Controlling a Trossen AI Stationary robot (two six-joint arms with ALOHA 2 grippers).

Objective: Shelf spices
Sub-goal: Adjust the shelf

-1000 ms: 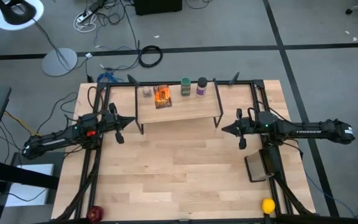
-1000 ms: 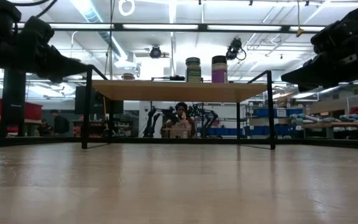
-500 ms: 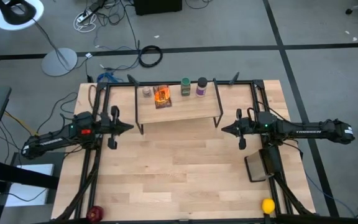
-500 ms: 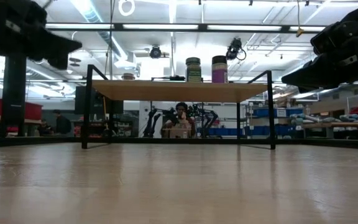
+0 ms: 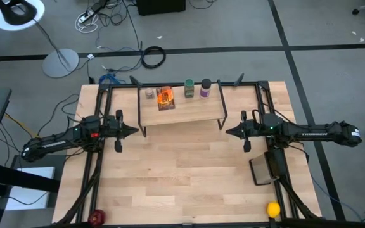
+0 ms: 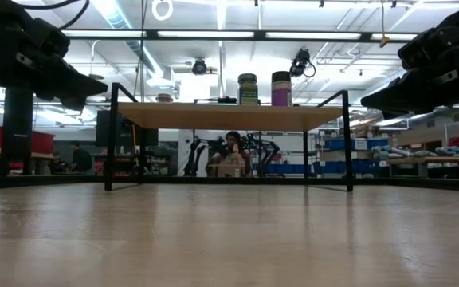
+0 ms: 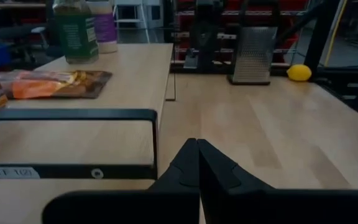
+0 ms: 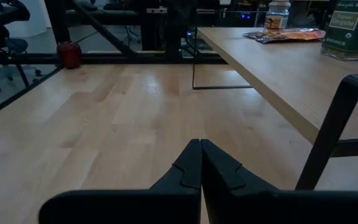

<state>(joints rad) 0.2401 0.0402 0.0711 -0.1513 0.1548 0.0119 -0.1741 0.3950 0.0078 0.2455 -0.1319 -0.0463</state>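
Spices (image 5: 177, 92) crowd the shelf (image 5: 189, 113), labels unreadable from above; left pincer (image 5: 134, 131) and right pincer (image 5: 229, 132) closed, empty.

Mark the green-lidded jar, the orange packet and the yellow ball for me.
green-lidded jar (image 5: 189, 88): high view, on its lid and upper body.
orange packet (image 5: 166, 98): high view, on the middle of its flat face.
yellow ball (image 5: 273, 209): high view, on its centre.

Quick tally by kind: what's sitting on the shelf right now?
On the shelf:
Jars: 3, namely green-lidded jar, purple-labelled jar, tiny jar
Packets: 1, the orange packet
Total: 4
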